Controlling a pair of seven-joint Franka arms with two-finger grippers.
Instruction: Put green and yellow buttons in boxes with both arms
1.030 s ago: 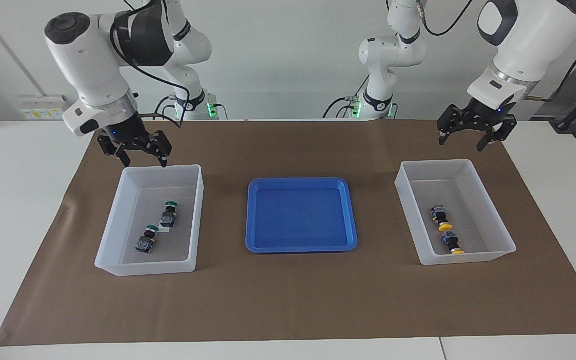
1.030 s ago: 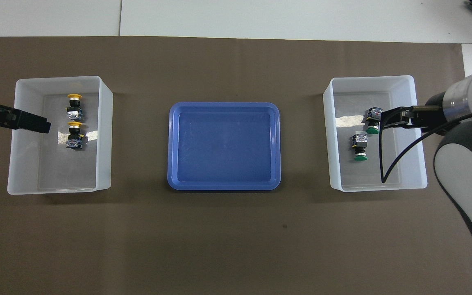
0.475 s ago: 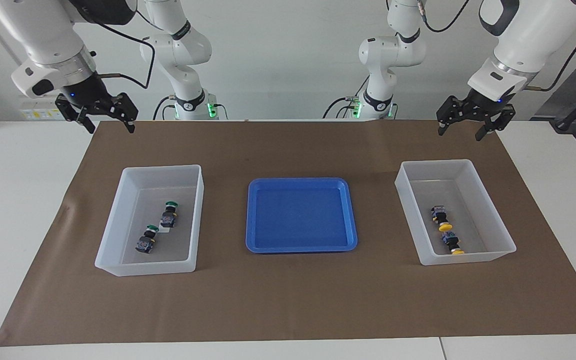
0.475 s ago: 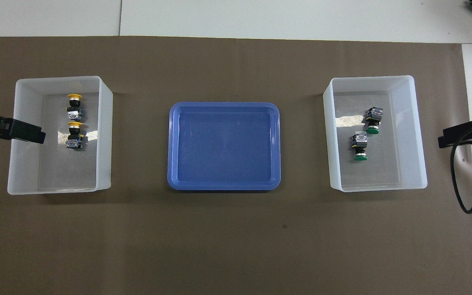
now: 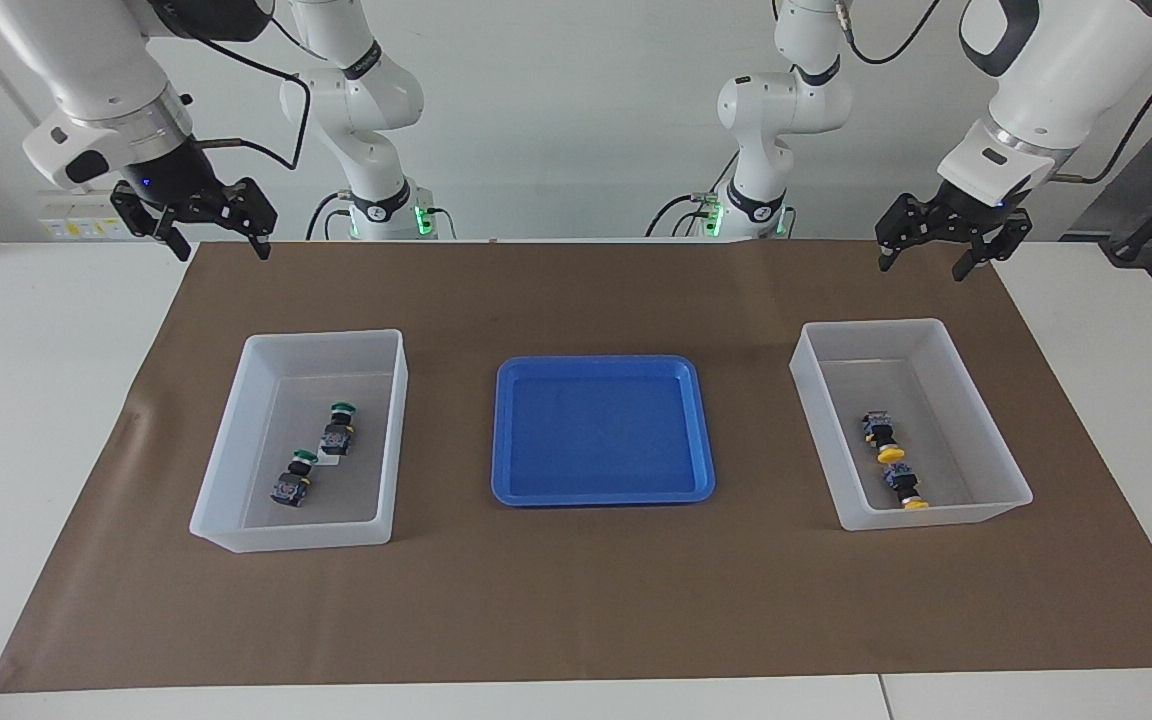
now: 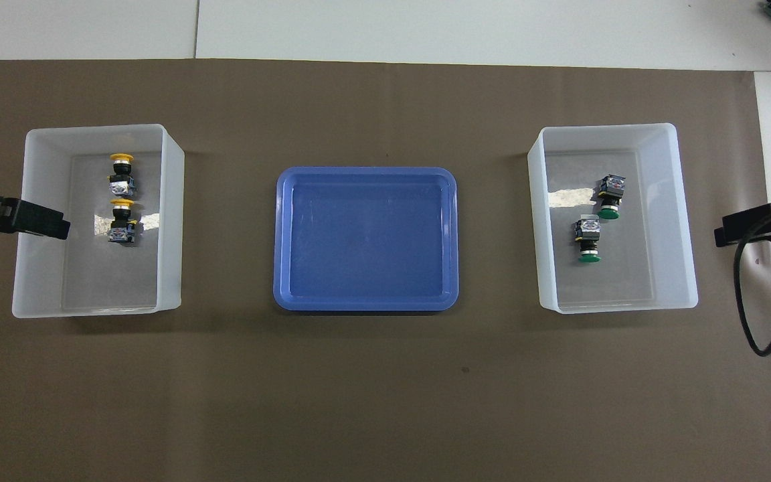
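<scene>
Both buttons pairs lie boxed beneath raised, wide, empty left gripper (image 5: 939, 250) and right gripper (image 5: 208, 232).

You see two translucent white plastic boxes (image 5: 301, 440) (image 5: 908, 420), smooth, with glossy floors that catch the light. The blue tray (image 5: 603, 430) is smooth plastic with a soft sheen. Under them lies a matt brown paper-like sheet (image 5: 576, 600) on a smooth white tabletop (image 5: 36, 400). The button caps (image 6: 121, 158) (image 6: 588, 258) look like smooth plastic.
</scene>
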